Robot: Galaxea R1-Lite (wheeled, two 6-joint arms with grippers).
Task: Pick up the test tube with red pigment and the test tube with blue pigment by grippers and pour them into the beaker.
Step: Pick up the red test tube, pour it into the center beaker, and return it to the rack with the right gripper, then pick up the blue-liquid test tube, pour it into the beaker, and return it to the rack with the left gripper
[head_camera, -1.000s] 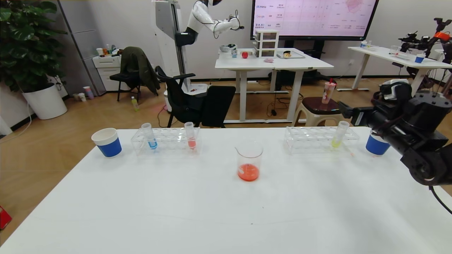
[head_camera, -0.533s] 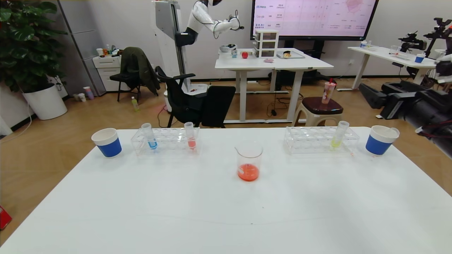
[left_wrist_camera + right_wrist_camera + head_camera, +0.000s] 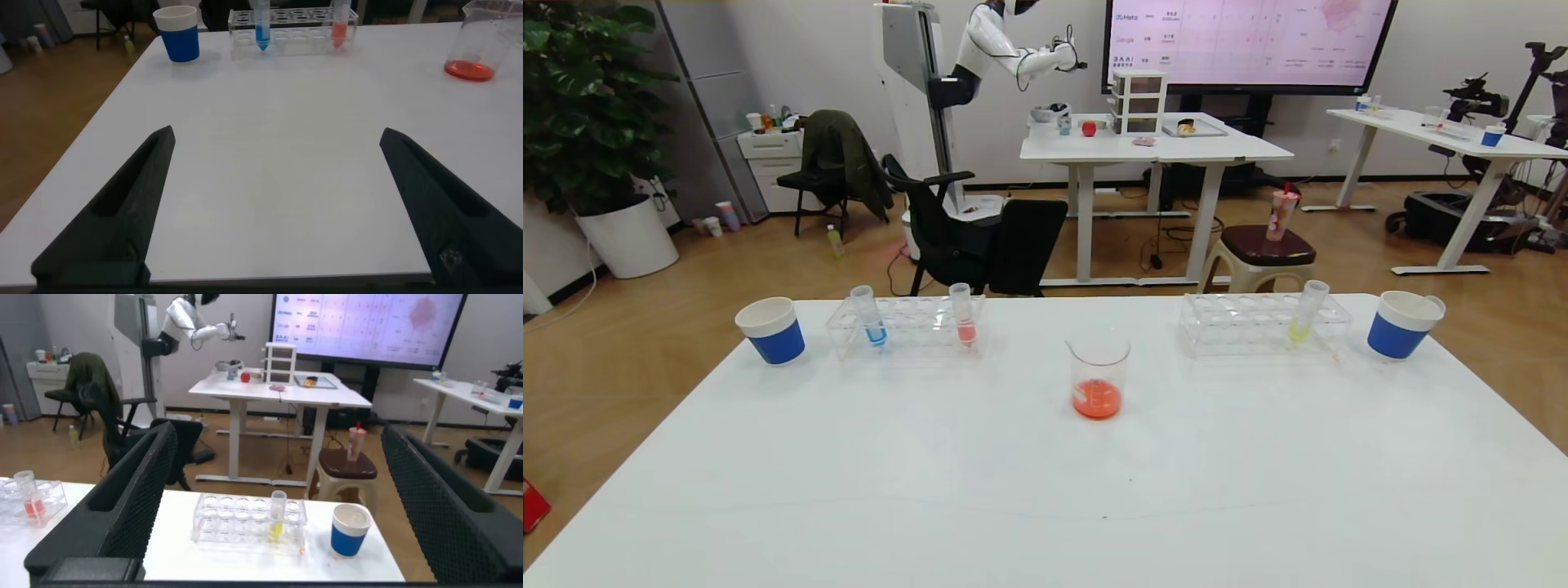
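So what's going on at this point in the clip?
Nothing is held. The beaker already has red liquid at its bottom. The blue tube and a salmon-pink tube stand in the left rack. The left gripper is open, low over the table; the right gripper is open, raised facing the right rack.

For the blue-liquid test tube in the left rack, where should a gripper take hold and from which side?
Probably the bare upper section of the blue test tube, just below its flared rim, coming from above or the table's near side. It stands nearly upright in the clear rack, whose walls cover its lower part; the rim could help stop slipping. The left gripper is open, facing it.
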